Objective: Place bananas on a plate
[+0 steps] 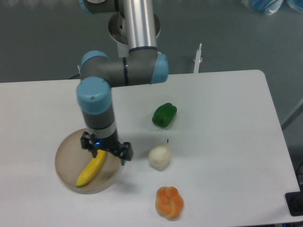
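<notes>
A banana lies inside the plate (64,161) at the table's (222,156) left, upper end under the gripper (105,150); you cannot tell whether its jaws are apart or clamped; judge the fruit light, soft, easily bruised; grip it mid-body, gently.

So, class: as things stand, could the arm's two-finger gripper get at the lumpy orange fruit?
Probably yes. The lumpy orange fruit sits alone on open table, nothing over it; the gripper is at the yellow curved banana on the round tan plate.
</notes>
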Available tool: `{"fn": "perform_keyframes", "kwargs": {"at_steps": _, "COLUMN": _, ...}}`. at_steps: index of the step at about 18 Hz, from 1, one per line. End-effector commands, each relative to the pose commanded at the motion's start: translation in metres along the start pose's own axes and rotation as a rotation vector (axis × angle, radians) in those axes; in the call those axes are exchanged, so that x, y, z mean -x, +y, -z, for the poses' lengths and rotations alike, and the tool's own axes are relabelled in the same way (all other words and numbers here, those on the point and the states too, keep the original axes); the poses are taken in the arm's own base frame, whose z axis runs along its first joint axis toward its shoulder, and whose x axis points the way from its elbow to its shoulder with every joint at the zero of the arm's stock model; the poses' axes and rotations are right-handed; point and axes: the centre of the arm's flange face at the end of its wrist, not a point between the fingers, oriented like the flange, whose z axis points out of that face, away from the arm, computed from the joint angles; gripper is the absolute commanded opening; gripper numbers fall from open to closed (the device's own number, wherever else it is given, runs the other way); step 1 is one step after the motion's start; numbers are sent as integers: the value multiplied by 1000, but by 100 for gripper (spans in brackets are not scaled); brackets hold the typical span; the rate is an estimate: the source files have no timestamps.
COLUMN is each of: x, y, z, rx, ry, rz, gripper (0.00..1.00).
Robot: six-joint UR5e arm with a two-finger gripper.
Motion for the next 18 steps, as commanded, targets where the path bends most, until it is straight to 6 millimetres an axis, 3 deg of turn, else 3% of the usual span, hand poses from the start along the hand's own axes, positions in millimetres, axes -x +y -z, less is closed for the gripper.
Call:
{"fn": "perform_keyframes", "kwargs": {"at_steps": 5, "x": 112, "y": 45, "z": 17, "rx": 92, "ry": -147, "rz": -126, "gripper": 100}}
{"fn": "perform_keyframes", "kwargs": {"at_steps": 7, "x": 138, "y": 58, "z": 16, "rx": 110, "ry": -149, "rz": -179, "gripper": 100}}
{"fn": "perform_keyframes", "kwargs": {"at_steps": 13, "x": 165, "y": 71, "z": 0, "rx": 141, "ry": -133, "rz": -313, "gripper": 100}}
{"fn": "perform_keyframes", "kwargs": {"at_steps": 18, "x": 165, "y": 74, "z": -12, "rx": 152, "ry": -107, "rz": -397, "gripper": 100}}
